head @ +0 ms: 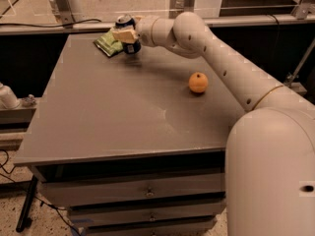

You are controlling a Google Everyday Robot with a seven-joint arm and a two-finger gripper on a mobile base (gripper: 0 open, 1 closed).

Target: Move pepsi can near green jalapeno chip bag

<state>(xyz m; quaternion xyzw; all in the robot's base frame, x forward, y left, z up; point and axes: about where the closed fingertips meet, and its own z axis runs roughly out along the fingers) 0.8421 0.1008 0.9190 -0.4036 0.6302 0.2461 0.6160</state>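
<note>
I'm reaching my arm across to the far left corner of the table, with my gripper hovering just beside the green jalapeno chip bag. My jaws are clamping the pepsi can, holding it upright right at the bag's right edge. I can't tell whether its base is resting on the table. An orange is lying well apart, toward the right side.

Gripper, clasping pepsi can, and green jalapeno chip bag crowd the tabletop's far edge. An orange blocks the right edge; the front and left lie open.
</note>
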